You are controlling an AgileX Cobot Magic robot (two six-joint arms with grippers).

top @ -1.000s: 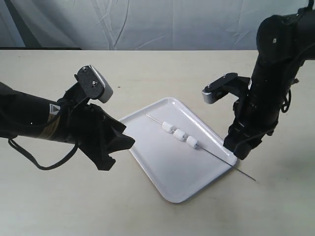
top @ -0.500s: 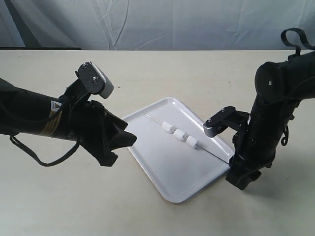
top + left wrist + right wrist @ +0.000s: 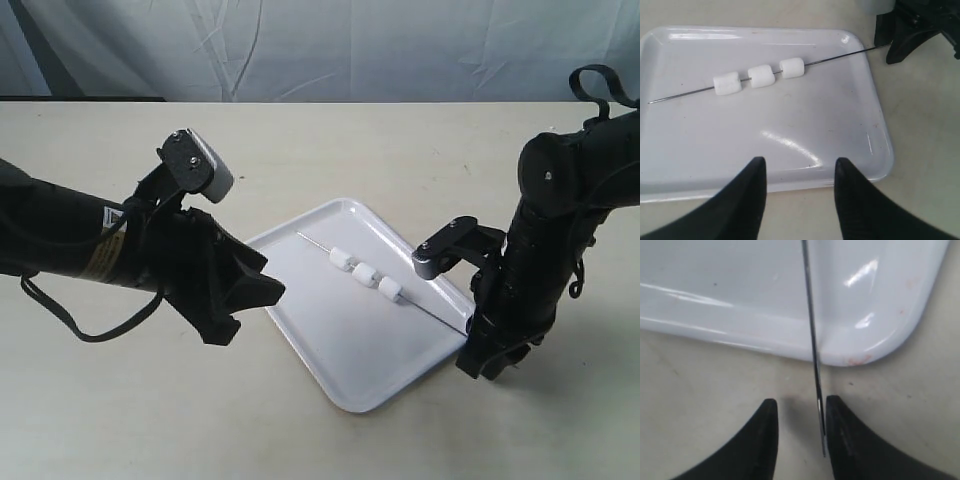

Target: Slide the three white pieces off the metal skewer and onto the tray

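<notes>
The tray (image 3: 350, 345) lies slantwise on the table. The metal skewer (image 3: 312, 241) rests across it with three white pieces (image 3: 366, 274) threaded side by side near its middle. In the left wrist view the white pieces (image 3: 761, 76) sit on the skewer (image 3: 835, 59) at the tray's (image 3: 790, 130) far side. My left gripper (image 3: 797, 162) stands open and empty at the tray's near rim. Beyond the tray's corner (image 3: 880, 335), my right gripper (image 3: 800, 405) is low over the table. Its jaws stand apart around the skewer's (image 3: 811, 325) end, which lies close against one finger (image 3: 840, 430).
The beige table (image 3: 330, 150) stretches all round the tray, with a pale crumpled backdrop (image 3: 300, 50) behind it. My left arm (image 3: 100, 250) lies low at the left. The right arm (image 3: 560, 230) stands upright at the tray's right corner.
My right arm has come down from above the tray's right corner to the table, over the skewer's outer end. The left gripper has edged slightly closer to the tray.
</notes>
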